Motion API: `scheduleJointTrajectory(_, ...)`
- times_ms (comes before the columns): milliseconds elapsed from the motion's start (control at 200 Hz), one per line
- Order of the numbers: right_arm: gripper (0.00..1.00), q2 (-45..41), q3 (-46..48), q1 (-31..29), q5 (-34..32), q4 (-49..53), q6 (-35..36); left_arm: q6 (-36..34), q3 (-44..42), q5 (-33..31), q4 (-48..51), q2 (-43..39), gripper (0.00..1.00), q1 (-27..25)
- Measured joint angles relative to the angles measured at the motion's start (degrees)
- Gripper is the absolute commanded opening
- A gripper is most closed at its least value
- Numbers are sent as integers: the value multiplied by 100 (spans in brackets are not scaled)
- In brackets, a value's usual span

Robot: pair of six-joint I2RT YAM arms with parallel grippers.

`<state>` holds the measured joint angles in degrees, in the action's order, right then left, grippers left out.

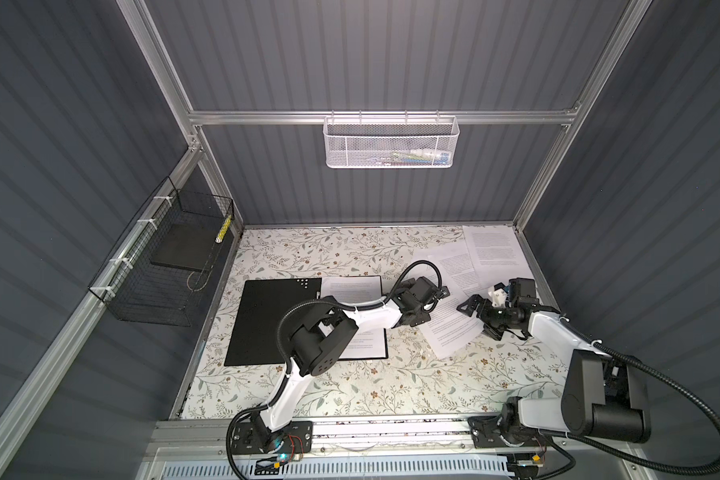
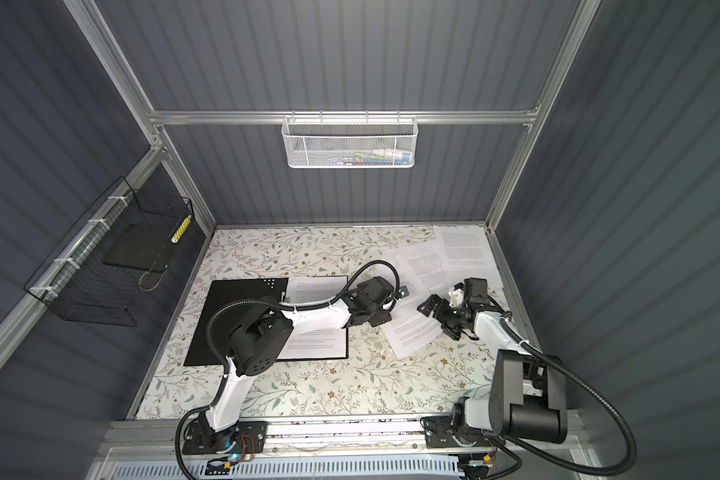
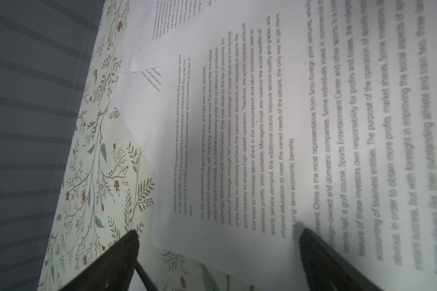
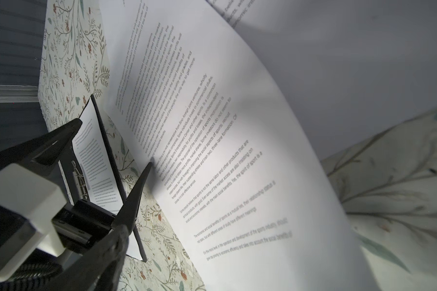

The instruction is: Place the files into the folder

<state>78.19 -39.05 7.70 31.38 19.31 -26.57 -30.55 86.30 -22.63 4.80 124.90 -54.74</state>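
Hovering over the nearest of the files [image 1: 449, 328], R of the open folder [image 1: 267, 320], L pincer [image 3: 218, 231] & R pincer [image 4: 114, 142] gaped empty; I reckoned: pin w/ one, lift an edge w/ other.

Plain white paper for the files [image 1: 449, 332], matt and smooth, black print. Dull black inside on the folder [image 1: 267, 320], faintly grainy, plastic or card, hard to say. Matt printed floral sheet over the table [image 1: 350, 390]. Bare aluminium on the frame [image 1: 267, 117], satin sheen. Ribbed matt grey walls [image 1: 371, 62]. White-coated metal mesh basket [image 1: 387, 145], thin black wire basket [image 1: 150, 299]. Smooth, slightly glossy white plastic arm shells [image 1: 375, 318].
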Motion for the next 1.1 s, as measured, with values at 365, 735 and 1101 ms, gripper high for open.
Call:
scheduleJointTrajectory(365, 99, 750, -479, 192, 168, -103, 111, -595, -621, -33, -761, -234, 100, 52)
scheduleJointTrajectory(735, 98, 1139, -590, 190, 424, -155, 205, -990, -935, 33, -1285, -317, 100, 61)
scheduleJointTrajectory(1101, 98, 1318, -992, 203, 446, -46, 354, -1259, -1209, 59, -1585, -431, 100, 293)
